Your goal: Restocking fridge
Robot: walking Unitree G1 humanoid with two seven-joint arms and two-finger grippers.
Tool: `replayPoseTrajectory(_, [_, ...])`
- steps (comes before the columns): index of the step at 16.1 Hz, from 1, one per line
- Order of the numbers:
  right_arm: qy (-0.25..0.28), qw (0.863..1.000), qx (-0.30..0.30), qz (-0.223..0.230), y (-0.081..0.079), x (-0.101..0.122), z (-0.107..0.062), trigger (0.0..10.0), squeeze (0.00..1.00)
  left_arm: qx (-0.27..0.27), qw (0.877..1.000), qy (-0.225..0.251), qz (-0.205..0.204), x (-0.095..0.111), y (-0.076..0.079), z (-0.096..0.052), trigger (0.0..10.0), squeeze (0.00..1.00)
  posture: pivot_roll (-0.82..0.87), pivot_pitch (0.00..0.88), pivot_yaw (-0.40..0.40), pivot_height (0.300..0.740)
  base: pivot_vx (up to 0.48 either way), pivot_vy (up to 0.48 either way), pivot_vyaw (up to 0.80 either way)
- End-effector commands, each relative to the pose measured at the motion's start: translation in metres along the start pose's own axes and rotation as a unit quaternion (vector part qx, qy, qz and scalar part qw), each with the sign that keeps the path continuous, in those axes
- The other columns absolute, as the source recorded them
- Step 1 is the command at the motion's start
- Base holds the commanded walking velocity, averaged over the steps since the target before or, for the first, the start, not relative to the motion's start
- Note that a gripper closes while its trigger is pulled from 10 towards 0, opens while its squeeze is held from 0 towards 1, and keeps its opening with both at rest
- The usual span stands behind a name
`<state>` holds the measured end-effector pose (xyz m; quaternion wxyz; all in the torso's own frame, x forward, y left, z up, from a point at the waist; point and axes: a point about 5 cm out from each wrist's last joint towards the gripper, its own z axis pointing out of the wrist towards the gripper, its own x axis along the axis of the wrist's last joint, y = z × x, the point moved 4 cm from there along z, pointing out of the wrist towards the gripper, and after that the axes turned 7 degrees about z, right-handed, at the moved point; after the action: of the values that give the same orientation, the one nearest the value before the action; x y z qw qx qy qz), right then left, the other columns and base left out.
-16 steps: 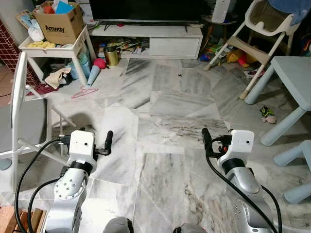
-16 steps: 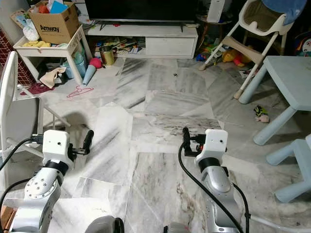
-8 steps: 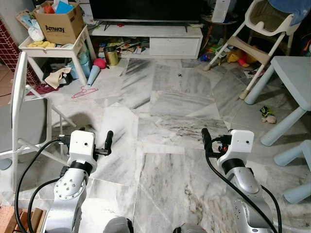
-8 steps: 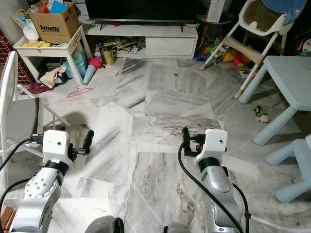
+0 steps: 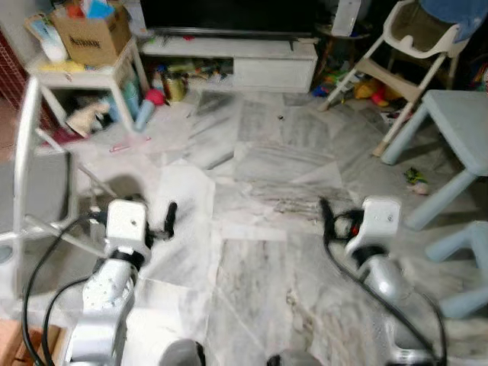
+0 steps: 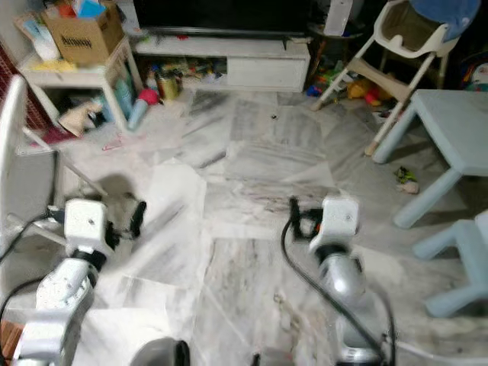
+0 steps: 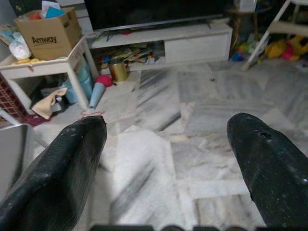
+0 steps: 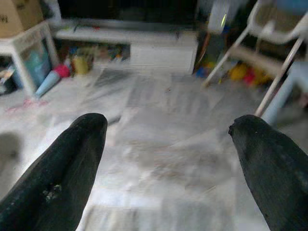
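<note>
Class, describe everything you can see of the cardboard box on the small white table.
The cardboard box is brown, plain card with dark "Amway" lettering on its front. Its top is open and stuffed with items, one blue and one reddish. It stands upright on the small white table at the robot's far left, near the low TV cabinet. A white bag leans beside it.

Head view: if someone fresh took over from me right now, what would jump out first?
Both grippers, left and right, are held out low over bare marble floor with fingers open and nothing in them. Ahead stands a white TV bench under a dark screen, with a cardboard box on a small table at far left. A high chair and a pale blue table stand to the right.
</note>
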<state>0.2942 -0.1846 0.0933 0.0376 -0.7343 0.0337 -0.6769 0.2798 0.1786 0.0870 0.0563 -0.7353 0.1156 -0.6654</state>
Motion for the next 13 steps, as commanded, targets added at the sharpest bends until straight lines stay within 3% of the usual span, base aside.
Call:
replayPoseTrajectory(1, [0.009,0.999,0.017,0.027,-0.005,0.003,-0.002,10.0,0.0,-0.004,1.0,0.001,0.001,0.002,-0.004,0.0,10.0,0.0,0.02,0.021,-0.021,0.74,0.0,0.0,0.0])
replayPoseTrajectory(2, [0.004,1.0,0.0,0.02,0.002,0.001,-0.005,10.0,0.0,-0.006,1.0,0.001,0.008,0.0,-0.002,-0.003,10.0,0.0,0.02,0.022,-0.017,0.74,0.0,0.0,0.0])
replayPoseTrajectory(4, [-0.013,0.998,-0.046,-0.043,0.017,-0.007,-0.01,10.0,0.0,-0.005,1.0,0.0,0.011,-0.001,-0.003,-0.005,10.0,0.0,0.01,0.025,-0.013,0.74,0.0,0.0,0.0])
replayPoseTrajectory(5, [-0.011,0.997,-0.057,-0.046,0.021,-0.008,-0.011,10.0,0.0,-0.003,1.0,0.0,0.012,-0.002,-0.004,-0.006,10.0,0.0,0.01,0.027,-0.014,0.74,0.0,0.0,0.0])
replayPoseTrajectory(8, [-0.016,0.999,-0.042,0.023,0.014,-0.011,-0.013,10.0,0.0,0.0,1.0,0.002,0.009,0.0,-0.006,-0.002,10.0,0.0,0.01,0.026,-0.017,0.74,0.0,0.0,0.0])
replayPoseTrajectory(9, [-0.012,0.999,-0.042,0.001,0.013,-0.009,-0.012,10.0,0.0,0.0,1.0,0.001,0.009,-0.001,-0.005,-0.002,10.0,0.0,0.01,0.026,-0.017,0.74,0.0,0.0,0.0])
replayPoseTrajectory(13, [-0.007,0.999,-0.022,0.029,0.007,-0.007,-0.013,10.0,0.0,-0.004,1.0,-0.007,-0.003,-0.005,-0.001,-0.003,10.0,0.0,0.01,0.026,-0.016,0.74,0.0,0.0,0.0])
